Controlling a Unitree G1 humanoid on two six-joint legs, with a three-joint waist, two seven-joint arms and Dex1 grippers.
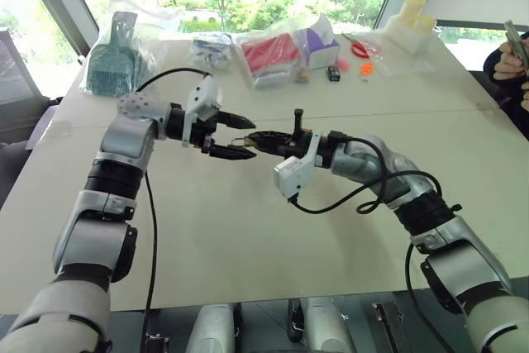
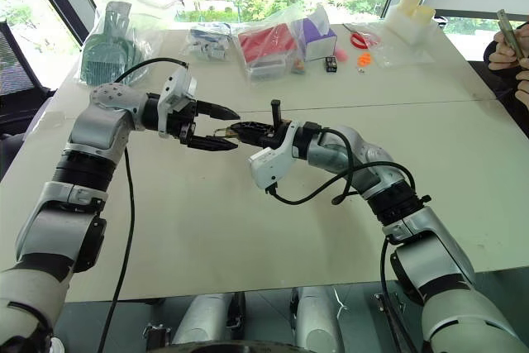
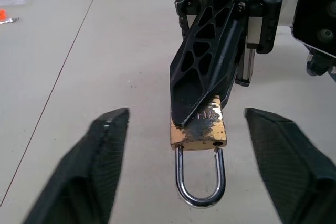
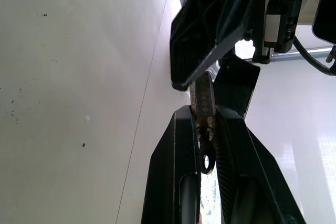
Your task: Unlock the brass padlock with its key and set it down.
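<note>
My right gripper [image 4: 206, 111] is shut on the brass padlock [image 3: 199, 129], clamping its yellow body flat between the two fingers above the pale table [image 1: 248, 237]. The silvery shackle [image 3: 199, 192] points toward my left gripper [image 2: 234, 129], and only one of its legs meets the body. My left gripper is open, one finger on each side of the padlock and touching neither. In the right wrist view a small dark metal piece with a hole [image 4: 207, 160] sits between my fingers behind the padlock. It may be the key, but I cannot tell.
Bagged goods line the table's far edge: a green brush set [image 1: 116, 59], a red pack [image 1: 269, 55] and a purple box [image 1: 318, 39]. Red scissors [image 1: 359, 47] and small orange trinkets [image 1: 366, 68] lie near them. A person's hands [image 1: 508, 59] show at the far right.
</note>
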